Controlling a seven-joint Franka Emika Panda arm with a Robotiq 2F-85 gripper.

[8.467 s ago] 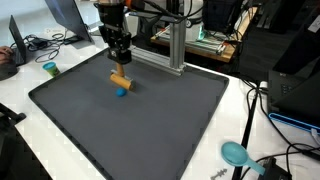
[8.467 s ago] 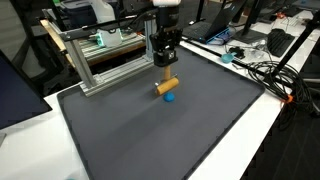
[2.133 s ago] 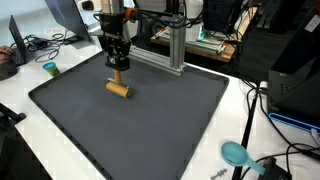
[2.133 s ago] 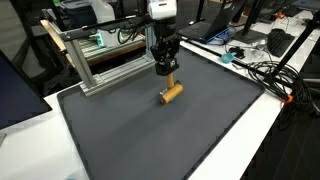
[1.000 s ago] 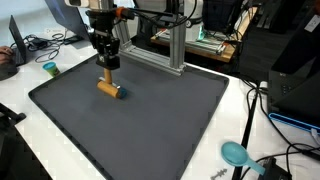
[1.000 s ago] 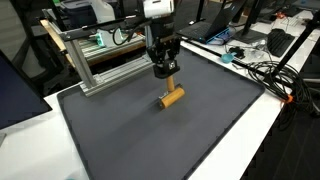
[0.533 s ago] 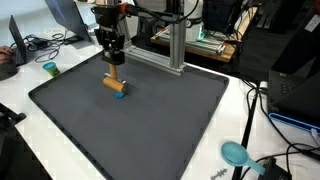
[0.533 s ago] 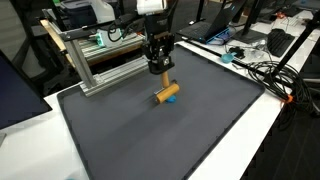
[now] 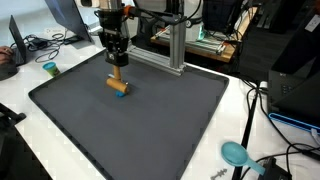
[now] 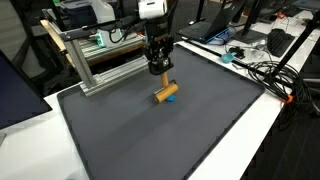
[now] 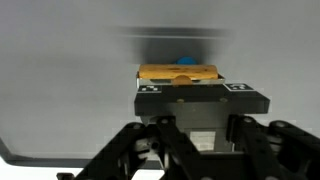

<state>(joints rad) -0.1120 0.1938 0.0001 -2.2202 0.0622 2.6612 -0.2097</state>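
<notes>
A robot arm's claw (image 9: 116,66) is clenched on the handle of a small wooden roller (image 9: 117,84), seen in both exterior views low over the far part of a dark grey mat (image 9: 150,130). The roller (image 10: 165,93) is tan and smooth, rounded like a dowel, and hangs tilted below the black claw (image 10: 160,72). A small, bright blue, rounded piece (image 10: 172,89) sits against one end of it. In the wrist view the roller (image 11: 178,73) lies crosswise at the tips of the claw (image 11: 200,88), with the blue piece (image 11: 185,60) showing just beyond it.

The mat is matte and finely textured, rectangular with rounded corners and a slightly raised edge. It covers most of a white worktop (image 9: 22,88). A small teal cup (image 9: 49,69) stands on the worktop well apart from the roller; what it holds cannot be seen. A teal scoop (image 9: 235,153) lies off the mat's near corner, too small to show any contents. A bare aluminium frame (image 9: 175,50) of square bars stands just behind the mat.
</notes>
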